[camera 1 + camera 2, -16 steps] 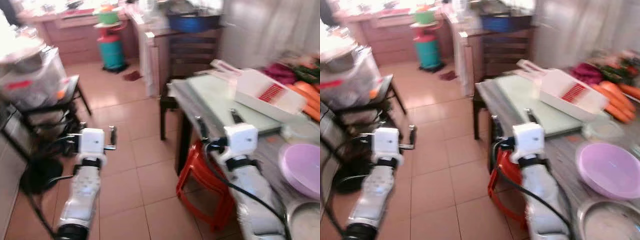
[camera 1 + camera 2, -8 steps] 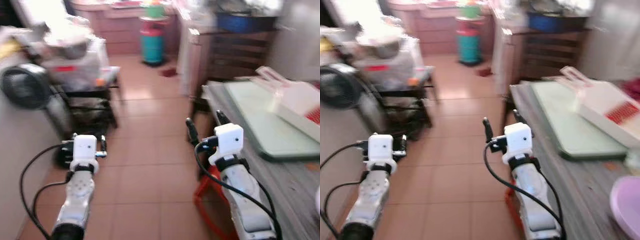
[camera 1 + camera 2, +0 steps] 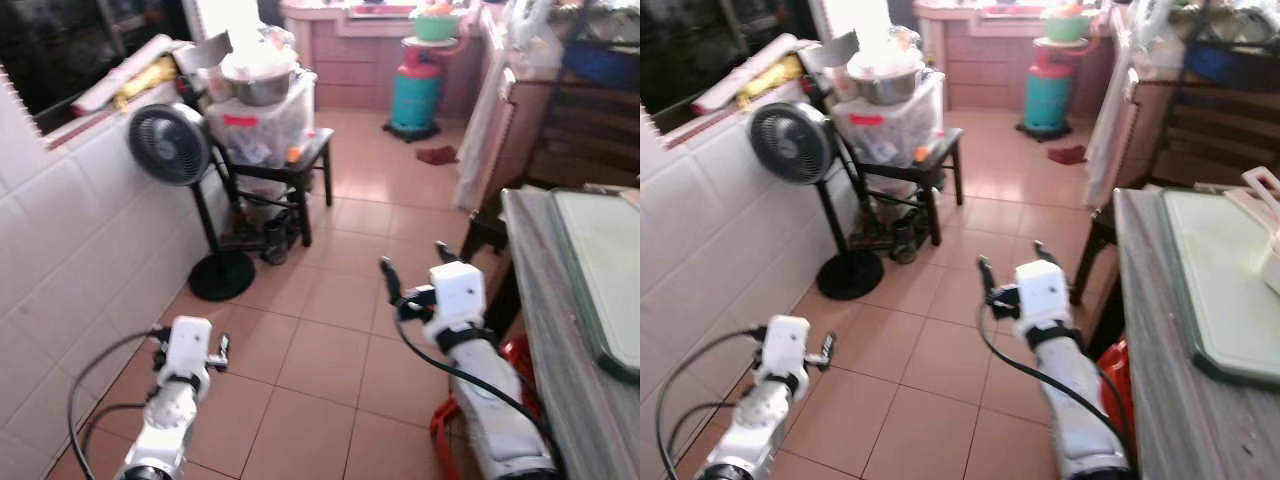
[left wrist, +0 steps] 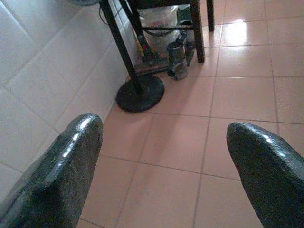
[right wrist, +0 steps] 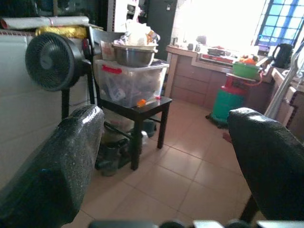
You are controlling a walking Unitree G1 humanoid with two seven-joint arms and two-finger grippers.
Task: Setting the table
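Off to your right runs the grey wooden table [image 3: 1200,400] with its pale green cutting board [image 3: 1225,290], long side stretching away from you. Your right gripper [image 3: 415,272], fingers spread and empty, is nearer; your left gripper [image 4: 161,161], likewise spread, faces tiled floor [image 3: 330,350].

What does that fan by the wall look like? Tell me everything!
The fan is black, with a round wire cage around its blades. It sits atop a thin black pole that rises from a flat round base on the tiled floor. It stands upright beside the white tiled wall, next to a small dark table.
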